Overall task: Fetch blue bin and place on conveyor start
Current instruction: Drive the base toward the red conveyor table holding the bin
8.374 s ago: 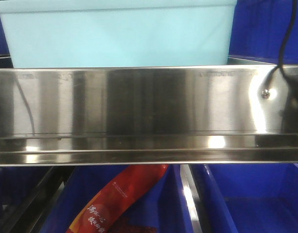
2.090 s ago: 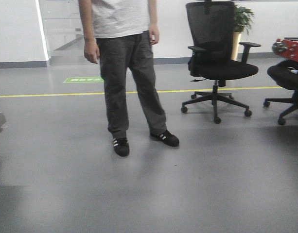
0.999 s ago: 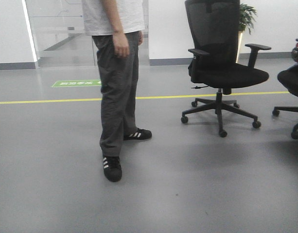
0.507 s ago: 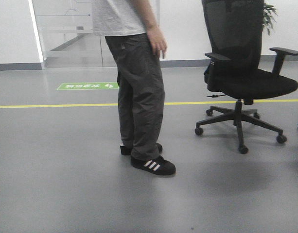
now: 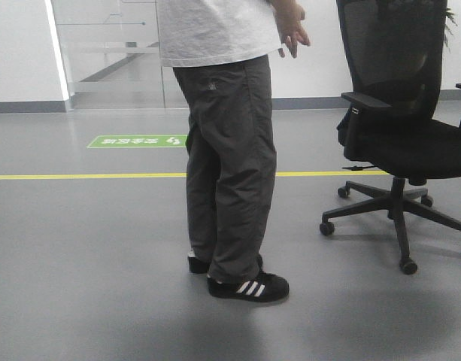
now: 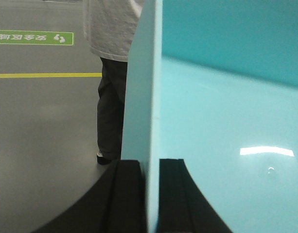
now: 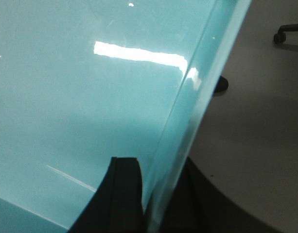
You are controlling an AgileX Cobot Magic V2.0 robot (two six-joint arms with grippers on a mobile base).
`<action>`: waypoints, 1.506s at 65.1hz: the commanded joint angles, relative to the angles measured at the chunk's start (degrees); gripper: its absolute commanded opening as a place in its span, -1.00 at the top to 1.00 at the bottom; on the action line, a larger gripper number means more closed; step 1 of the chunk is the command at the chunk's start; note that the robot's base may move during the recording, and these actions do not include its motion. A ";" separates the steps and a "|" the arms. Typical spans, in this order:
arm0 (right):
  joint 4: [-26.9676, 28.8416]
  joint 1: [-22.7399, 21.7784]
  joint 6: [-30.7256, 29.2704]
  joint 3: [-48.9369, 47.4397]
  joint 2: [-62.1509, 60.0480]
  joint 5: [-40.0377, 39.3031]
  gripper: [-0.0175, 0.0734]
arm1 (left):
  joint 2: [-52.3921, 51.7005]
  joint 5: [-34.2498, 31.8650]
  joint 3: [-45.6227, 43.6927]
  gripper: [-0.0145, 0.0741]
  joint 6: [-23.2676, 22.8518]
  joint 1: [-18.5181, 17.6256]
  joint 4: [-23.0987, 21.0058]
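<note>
You had the bin above the floor, held by its walls: the left gripper pinched one wall, the right gripper another. At 12 o'clock stood a person, at 2 o'clock a chair.

left end effector | right end effector | black, matte, outward-curved (both)

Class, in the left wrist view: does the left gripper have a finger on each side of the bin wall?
Yes, the left gripper shows one black finger either side of the blue bin wall.
</note>
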 commanded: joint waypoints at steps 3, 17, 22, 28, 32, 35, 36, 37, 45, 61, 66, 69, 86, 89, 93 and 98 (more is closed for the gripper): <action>-2.52 -0.43 -2.11 -0.40 -0.58 -2.71 0.95 | -1.04 -4.47 -0.59 0.92 -0.66 0.06 -0.22; -2.52 -0.43 -2.11 -0.40 -0.58 -10.74 0.95 | -1.04 -4.47 -0.59 0.92 -0.66 0.06 -0.22; -2.52 -0.43 -2.11 -0.40 -0.58 -13.56 0.95 | -1.06 -4.47 -0.59 0.92 -0.66 0.06 -0.12; -2.52 -0.43 -2.11 -0.40 -0.58 -17.38 0.95 | -1.06 -4.47 -0.59 0.92 -0.66 0.06 -0.12; -2.52 -0.43 -2.11 -0.40 -0.58 -19.87 0.95 | -1.06 -4.47 -0.59 0.92 -0.66 0.06 -0.12; -2.52 -0.43 -2.11 -0.40 -0.50 -22.15 0.95 | -1.06 -4.47 -0.59 0.92 -0.66 0.06 -0.12; -2.52 -0.43 -2.11 -0.40 -0.35 -22.80 0.95 | -1.06 -4.47 -0.59 0.92 -0.66 0.06 -0.12; -2.52 -0.43 -2.11 -0.40 -0.36 -23.48 0.95 | -1.06 -4.47 -0.59 0.92 -0.66 0.06 -0.12; -2.52 -0.43 -2.11 -0.40 0.13 -28.94 0.95 | -1.06 -4.47 -0.59 0.92 -0.66 0.06 -0.12; -2.52 -0.43 -2.11 -0.40 0.55 -35.58 0.95 | -1.06 -4.47 -0.59 0.92 -0.66 0.06 -0.12; -2.52 -0.43 -2.11 -0.40 0.55 -36.02 0.95 | -1.06 -4.47 -0.59 0.92 -0.66 0.06 -0.01; -2.52 -0.43 -2.11 -0.40 0.55 -36.02 0.95 | -1.06 -4.47 -0.59 0.92 -0.66 0.06 -0.01; -2.52 -0.43 -2.11 -0.40 0.55 -36.02 0.95 | -1.06 -4.47 -0.59 0.92 -0.66 0.06 -0.01; -2.52 -0.43 -2.11 -0.40 0.55 -36.02 0.95 | -1.06 -4.47 -0.59 0.92 -0.66 0.06 -0.01; -2.52 -0.43 -2.11 -0.40 0.55 -36.02 0.95 | -1.06 -4.47 -0.59 0.92 -0.66 0.06 -0.01; -2.52 -0.43 -2.11 -0.40 0.55 -36.02 0.95 | -1.06 -4.47 -0.59 0.92 -0.66 0.06 -0.01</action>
